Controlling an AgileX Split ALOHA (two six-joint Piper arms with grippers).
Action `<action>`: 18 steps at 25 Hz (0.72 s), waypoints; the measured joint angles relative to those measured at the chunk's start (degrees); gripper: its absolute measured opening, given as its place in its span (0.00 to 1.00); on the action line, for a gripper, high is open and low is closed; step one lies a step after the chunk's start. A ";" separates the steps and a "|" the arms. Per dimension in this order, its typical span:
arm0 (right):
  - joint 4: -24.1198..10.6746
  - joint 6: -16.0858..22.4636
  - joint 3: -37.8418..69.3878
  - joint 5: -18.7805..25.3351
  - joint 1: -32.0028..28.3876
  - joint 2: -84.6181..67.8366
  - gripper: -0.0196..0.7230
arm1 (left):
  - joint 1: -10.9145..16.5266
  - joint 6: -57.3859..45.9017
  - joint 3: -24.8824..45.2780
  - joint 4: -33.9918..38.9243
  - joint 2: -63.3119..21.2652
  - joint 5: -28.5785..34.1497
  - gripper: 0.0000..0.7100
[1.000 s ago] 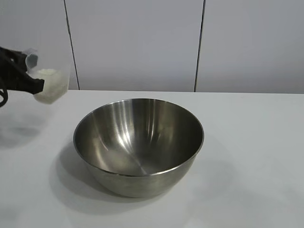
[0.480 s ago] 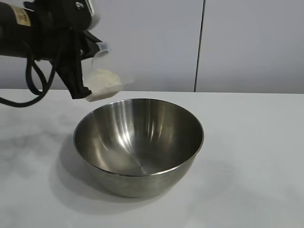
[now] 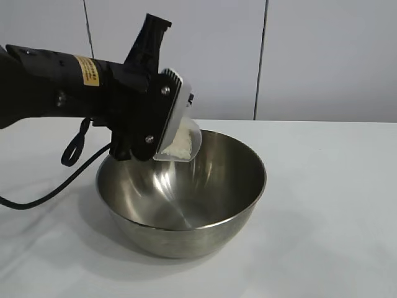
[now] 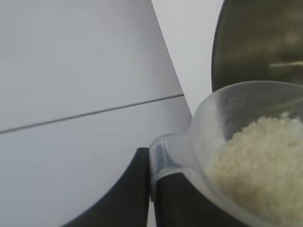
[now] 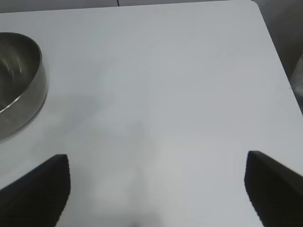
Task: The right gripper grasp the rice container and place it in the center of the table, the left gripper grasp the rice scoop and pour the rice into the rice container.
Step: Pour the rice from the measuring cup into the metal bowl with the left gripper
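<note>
The rice container (image 3: pixel 186 239), a large shiny steel bowl, stands on the white table (image 3: pixel 329 205) in the middle of the exterior view. My left gripper (image 3: pixel 162 121), on the arm with the yellow label, reaches in from the left and is shut on the handle (image 4: pixel 163 156) of the rice scoop (image 3: pixel 181 138). The clear scoop hangs tilted over the bowl's far rim, lip downward. The rice (image 3: pixel 178 144) is heaped toward the lowered side inside the scoop (image 4: pixel 222 142). My right gripper (image 5: pixel 156 189) is open above bare table, off to the side of the bowl (image 5: pixel 19 90).
A black cable (image 3: pixel 43 192) from the left arm loops down onto the table left of the bowl. Grey wall panels (image 3: pixel 310 56) stand behind the table. The table's edge and corner (image 5: pixel 258 7) show in the right wrist view.
The left arm has swung in from the far left with the scoop, from beside the bowl to over its rim. The scoop has tipped further toward the bowl. The bowl has not moved.
</note>
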 joint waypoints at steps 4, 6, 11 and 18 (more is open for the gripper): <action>0.00 0.00 0.00 0.00 0.00 0.00 0.96 | 0.00 5.04 -0.18 4.83 0.48 -0.48 0.01; 0.00 0.00 0.00 0.00 0.00 0.00 0.96 | 0.00 7.75 -0.23 6.33 0.48 -1.41 0.01; 0.00 0.00 0.00 0.00 0.00 0.00 0.96 | 0.00 9.46 -0.23 6.40 0.48 -3.23 0.01; 0.00 0.00 0.00 0.00 0.00 0.00 0.96 | 0.00 8.69 -0.23 2.88 0.48 -3.74 0.01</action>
